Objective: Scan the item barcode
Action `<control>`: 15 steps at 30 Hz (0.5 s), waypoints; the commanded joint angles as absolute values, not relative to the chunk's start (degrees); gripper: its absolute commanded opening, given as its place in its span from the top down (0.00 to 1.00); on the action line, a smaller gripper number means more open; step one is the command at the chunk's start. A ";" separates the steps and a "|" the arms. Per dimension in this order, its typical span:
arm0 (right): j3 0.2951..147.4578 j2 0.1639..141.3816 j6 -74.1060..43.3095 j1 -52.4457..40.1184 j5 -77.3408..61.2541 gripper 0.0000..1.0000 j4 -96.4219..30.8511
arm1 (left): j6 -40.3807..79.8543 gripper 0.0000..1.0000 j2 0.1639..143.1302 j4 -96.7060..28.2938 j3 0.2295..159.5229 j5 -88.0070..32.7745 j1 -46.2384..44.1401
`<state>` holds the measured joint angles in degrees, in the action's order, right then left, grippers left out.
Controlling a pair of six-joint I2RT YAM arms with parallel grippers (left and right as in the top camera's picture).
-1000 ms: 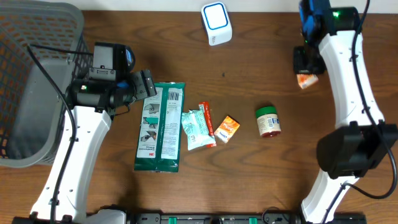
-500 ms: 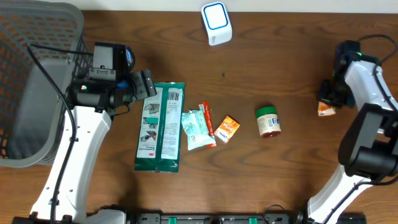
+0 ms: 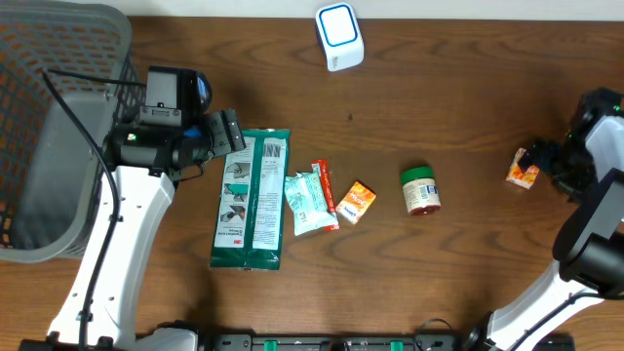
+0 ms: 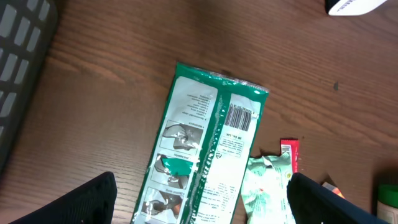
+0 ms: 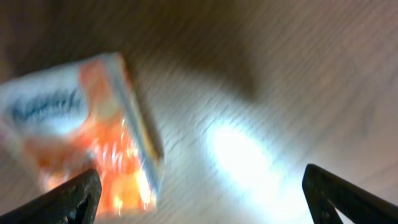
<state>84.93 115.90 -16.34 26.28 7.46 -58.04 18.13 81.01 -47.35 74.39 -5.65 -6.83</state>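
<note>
A small orange-and-white box (image 3: 522, 168) lies on the table at the far right. My right gripper (image 3: 552, 160) stands open just beside it. In the right wrist view the blurred box (image 5: 87, 137) sits by the left fingertip (image 5: 68, 200), and bare wood fills the rest of the gap of the gripper (image 5: 205, 200). The white scanner with a blue face (image 3: 339, 35) stands at the back centre. My left gripper (image 3: 234, 131) hangs open over the top of a long green packet (image 3: 252, 198). That packet's barcode (image 4: 242, 117) faces up ahead of the left gripper (image 4: 199, 208).
A grey mesh basket (image 3: 49, 127) fills the left side. In the middle lie a pale green packet (image 3: 307, 202), a red stick (image 3: 325, 193), a second small orange box (image 3: 358, 202) and a green-lidded jar (image 3: 420, 190). The scanner's corner (image 4: 357, 6) shows in the left wrist view.
My right arm swung from the back right out to the far right edge with the orange box, then opened; the box now lies free. The left arm has not moved.
</note>
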 commanded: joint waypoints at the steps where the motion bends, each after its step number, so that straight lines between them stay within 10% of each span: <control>1: 93.19 116.27 -17.10 26.44 4.43 0.01 -63.70 | 17.61 0.12 81.30 -47.35 74.46 -5.32 -6.66; 15: 98.61 114.85 -7.14 14.76 -12.08 0.01 -78.17 | 17.61 0.12 81.30 -47.33 74.48 -5.32 -6.66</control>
